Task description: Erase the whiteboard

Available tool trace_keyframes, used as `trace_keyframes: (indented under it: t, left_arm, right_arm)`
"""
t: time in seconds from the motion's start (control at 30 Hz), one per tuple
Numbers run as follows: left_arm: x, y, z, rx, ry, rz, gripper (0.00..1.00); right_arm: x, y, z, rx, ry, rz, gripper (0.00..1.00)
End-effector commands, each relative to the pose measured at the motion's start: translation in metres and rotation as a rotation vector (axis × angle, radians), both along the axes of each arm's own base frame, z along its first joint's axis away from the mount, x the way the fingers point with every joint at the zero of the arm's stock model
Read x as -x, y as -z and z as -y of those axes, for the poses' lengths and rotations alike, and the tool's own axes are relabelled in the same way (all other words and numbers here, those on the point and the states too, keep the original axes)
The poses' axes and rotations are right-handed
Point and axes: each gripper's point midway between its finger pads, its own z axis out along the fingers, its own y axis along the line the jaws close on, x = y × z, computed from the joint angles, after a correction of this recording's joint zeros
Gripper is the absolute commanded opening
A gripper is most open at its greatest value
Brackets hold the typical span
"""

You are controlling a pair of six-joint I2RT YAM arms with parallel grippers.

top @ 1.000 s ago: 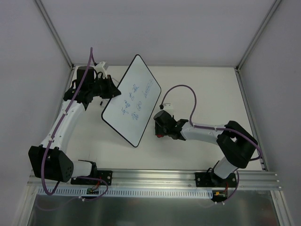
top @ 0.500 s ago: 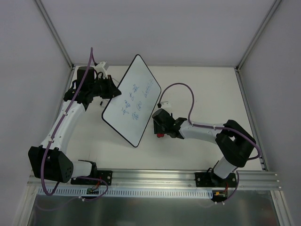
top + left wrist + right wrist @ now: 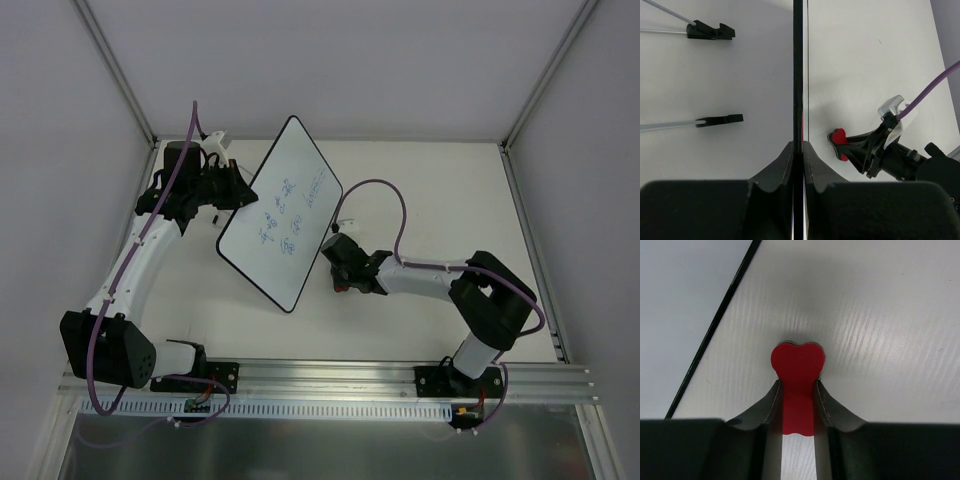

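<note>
So far nothing looks wiped: the blue writing (image 3: 288, 213) covers the middle of the whiteboard (image 3: 300, 165), with no smeared or cleaned patch that the overhead view shows. The board stands propped on edge toward the back left of the counter (image 3: 440, 190). The left hand (image 3: 798, 148) is clamped on its rim, and the left wrist view sees the board as a thin dark line running up from between the fingers. The right hand (image 3: 797, 385) pinches a red eraser (image 3: 797, 364) and sits low, just beside the board's lower right edge. From its own camera the eraser appears to be over the counter, with the board's black rim off to the left. By my reading the setup is done and all the rubbing is left.
</note>
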Motion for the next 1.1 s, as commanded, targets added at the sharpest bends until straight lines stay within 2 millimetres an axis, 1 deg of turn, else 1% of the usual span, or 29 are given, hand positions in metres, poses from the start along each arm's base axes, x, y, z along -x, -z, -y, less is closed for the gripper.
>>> trace_keyframes:
  t: [0.0,0.03,0.07,0.13,0.17,0.23,0.27,0.3,0.37,0.4,0.47,0.5,0.57,0.6,0.63,0.67,0.73,0.77,0.8,0.87,0.93,0.97,1.03,1.07]
  left_arm:
    - [0.002,-0.009,0.006,-0.011,0.034,0.057,0.00]
    - [0.002,-0.007,0.008,-0.005,0.038,0.049,0.00]
    - [0.004,-0.005,0.012,-0.004,0.051,0.042,0.00]
    - [0.006,-0.002,0.019,-0.002,0.072,0.032,0.00]
    - [0.006,0.000,0.022,-0.003,0.079,0.025,0.00]
    - [0.009,0.004,0.029,-0.003,0.101,0.013,0.00]
    - [0.009,0.007,0.031,-0.005,0.106,0.006,0.00]
    - [0.010,0.009,0.033,-0.005,0.112,0.001,0.00]
    - [0.011,0.011,0.036,-0.010,0.120,-0.004,0.00]
    - [0.011,0.012,0.036,-0.011,0.121,-0.003,0.00]
    - [0.009,0.013,0.036,-0.017,0.127,-0.003,0.00]
    - [0.008,0.014,0.036,-0.020,0.129,-0.004,0.00]
    - [0.006,0.013,0.038,-0.022,0.146,0.003,0.00]
    - [0.005,0.012,0.039,-0.022,0.150,0.004,0.00]
    - [0.005,0.011,0.040,-0.021,0.159,0.008,0.00]
    - [0.004,0.008,0.041,-0.022,0.172,0.022,0.00]
    - [0.003,0.008,0.043,-0.030,0.193,0.033,0.00]
    - [0.003,0.005,0.043,-0.032,0.202,0.042,0.00]
    - [0.002,0.007,0.044,-0.034,0.213,0.040,0.00]
    - [0.001,0.007,0.047,-0.035,0.242,0.047,0.00]
    - [-0.001,0.009,0.050,-0.031,0.260,0.039,0.00]
    - [-0.004,0.006,0.052,-0.031,0.271,0.048,0.00]
    - [-0.008,0.009,0.055,-0.030,0.294,0.044,0.00]
    - [-0.011,0.005,0.056,-0.029,0.300,0.055,0.00]
  right_arm:
    - [-0.010,-0.011,-0.002,0.013,-0.005,0.050,0.21]
    - [-0.014,-0.020,-0.006,-0.002,-0.011,0.071,0.13]
    - [-0.016,-0.027,-0.007,-0.008,-0.022,0.083,0.11]
    - [-0.023,-0.045,-0.016,-0.042,-0.065,0.135,0.06]
    - [-0.029,-0.063,-0.020,-0.084,-0.070,0.168,0.01]
    - [-0.036,-0.089,-0.036,-0.184,-0.117,0.218,0.00]
    - [-0.043,-0.106,-0.040,-0.228,-0.121,0.250,0.00]
    - [-0.047,-0.120,-0.048,-0.276,-0.133,0.285,0.00]
    - [-0.049,-0.137,-0.062,-0.326,-0.195,0.319,0.00]
    - [-0.053,-0.151,-0.072,-0.380,-0.212,0.365,0.00]
    - [-0.054,-0.161,-0.086,-0.421,-0.280,0.402,0.00]
    - [-0.059,-0.165,-0.097,-0.449,-0.299,0.433,0.00]
    - [-0.063,-0.167,-0.109,-0.457,-0.338,0.458,0.00]
    - [-0.067,-0.173,-0.115,-0.472,-0.348,0.487,0.00]
    - [-0.073,-0.170,-0.120,-0.463,-0.353,0.498,0.00]
    - [-0.076,-0.170,-0.123,-0.463,-0.353,0.509,0.00]
    - [-0.086,-0.171,-0.127,-0.423,-0.370,0.559,0.00]
    - [-0.087,-0.172,-0.129,-0.417,-0.379,0.572,0.00]
    - [-0.090,-0.176,-0.130,-0.419,-0.386,0.596,0.00]
    - [-0.090,-0.174,-0.138,-0.405,-0.440,0.613,0.00]
    - [-0.086,-0.173,-0.147,-0.405,-0.506,0.634,0.00]
    - [-0.080,-0.168,-0.154,-0.400,-0.531,0.632,0.00]
    - [-0.070,-0.162,-0.162,-0.392,-0.590,0.640,0.00]
    - [-0.059,-0.159,-0.170,-0.396,-0.619,0.641,0.00]
